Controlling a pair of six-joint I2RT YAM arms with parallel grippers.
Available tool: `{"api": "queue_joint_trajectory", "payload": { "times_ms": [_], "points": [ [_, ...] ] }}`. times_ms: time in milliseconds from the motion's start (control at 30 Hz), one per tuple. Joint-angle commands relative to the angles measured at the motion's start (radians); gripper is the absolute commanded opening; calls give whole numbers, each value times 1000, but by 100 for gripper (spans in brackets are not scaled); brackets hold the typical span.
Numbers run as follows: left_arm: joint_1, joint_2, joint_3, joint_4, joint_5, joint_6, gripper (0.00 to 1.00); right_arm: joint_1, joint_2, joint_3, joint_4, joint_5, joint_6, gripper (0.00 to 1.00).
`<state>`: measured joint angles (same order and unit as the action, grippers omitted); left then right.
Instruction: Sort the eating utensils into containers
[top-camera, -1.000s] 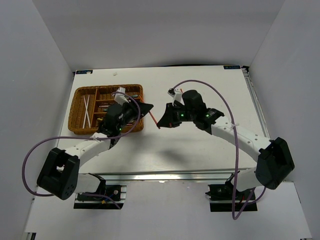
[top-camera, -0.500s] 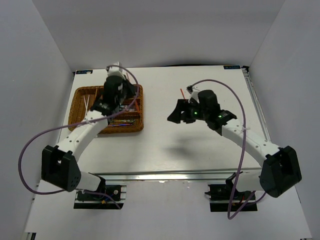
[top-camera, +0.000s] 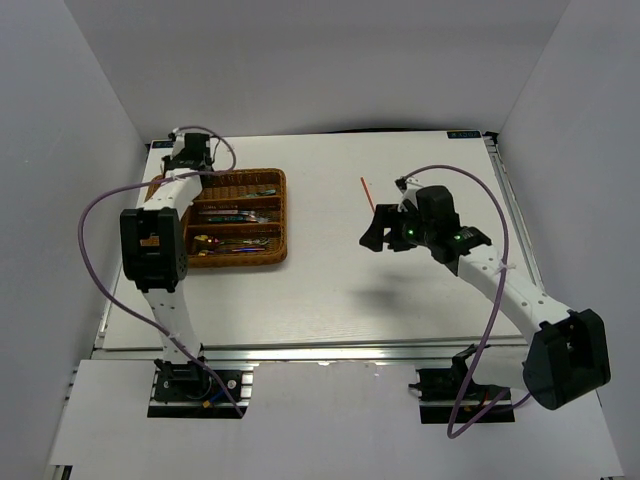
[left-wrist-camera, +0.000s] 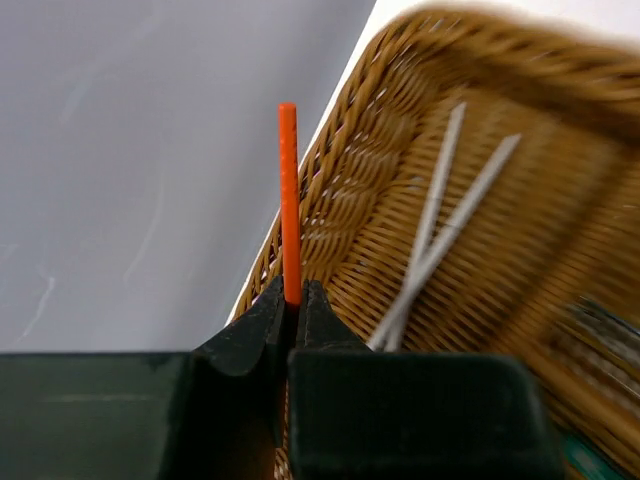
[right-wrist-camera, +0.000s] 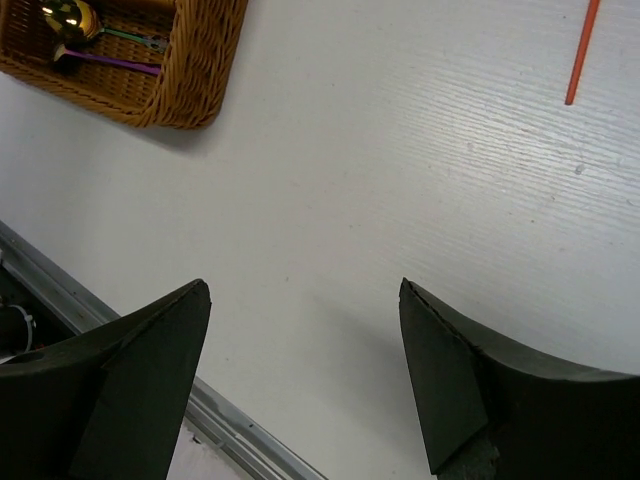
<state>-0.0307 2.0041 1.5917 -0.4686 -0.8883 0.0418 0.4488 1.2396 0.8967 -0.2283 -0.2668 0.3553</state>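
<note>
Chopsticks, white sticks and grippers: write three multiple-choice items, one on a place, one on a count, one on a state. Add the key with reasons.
1. Where does the loose chopstick lie?
A. Inside the wicker tray
B. On the metal rail at the near edge
C. On the table, beyond the right gripper

2. How many white sticks lie in the tray in the left wrist view?
A. One
B. Two
C. Four

3. What state is the left gripper in?
A. Shut on the second chopstick
B. Open and empty
C. Shut on a white stick

Key: 1 C, it rests on bare white tabletop, apart from the tray. 2 B, two sticks cross each other on the wicker. 3 A, the jaws pinch the red-orange stick's end.
</note>
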Motion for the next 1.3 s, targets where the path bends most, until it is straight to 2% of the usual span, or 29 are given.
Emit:
{"api": "queue_joint_trajectory", "payload": {
  "times_ms": [0, 67, 167, 233, 267, 300, 500, 533, 600, 667, 733, 767, 933, 1000, 1133, 1267],
  "points": [
    [31, 7, -6, 56, -52, 32, 0, -12, -34, -18, 17, 5, -49, 81],
    [61, 54, -12, 86, -87, 35, 0, -15, -17, -16, 33, -11, -45, 81],
    [68, 76, -57, 139, -89, 66, 0, -16, 0, -8, 41, -41, -41, 89],
    [80, 79, -84, 153, -72, 63, 6, -16, 11, -15, 52, -48, -38, 89],
    [81, 81, -107, 162, -61, 60, 10, -16, 12, -16, 61, -49, -36, 89],
    [84, 79, -117, 168, -57, 52, 18, -18, 18, -15, 63, -46, -36, 89],
    [83, 13, -182, 183, 35, 4, 38, -16, 60, 19, 47, -6, -53, 89],
    [83, -2, -193, 191, 44, 3, 44, -16, 67, 30, 49, 4, -55, 89],
    [84, -51, -209, 196, 78, -8, 48, -16, 96, 47, 40, 18, -59, 89],
    [83, -86, -217, 203, 92, -17, 59, -16, 135, 74, 34, 46, -67, 89],
    [84, -142, -219, 202, 106, -28, 68, -18, 165, 99, 6, 80, -73, 89],
    [83, -159, -216, 196, 109, -39, 75, -16, 194, 120, 0, 93, -78, 89],
    [84, -307, -223, 154, 208, -129, 86, -16, 294, 206, -43, 234, -114, 89],
    [84, -356, -230, 133, 262, -181, 98, -16, 375, 289, -78, 312, -143, 89],
    [83, -512, -263, 65, 449, -291, 98, -16, 590, 450, -167, 394, -194, 89],
    [83, -666, -363, 30, 551, -368, 98, -18, 763, 631, -215, 431, -217, 84]
  ]
}}
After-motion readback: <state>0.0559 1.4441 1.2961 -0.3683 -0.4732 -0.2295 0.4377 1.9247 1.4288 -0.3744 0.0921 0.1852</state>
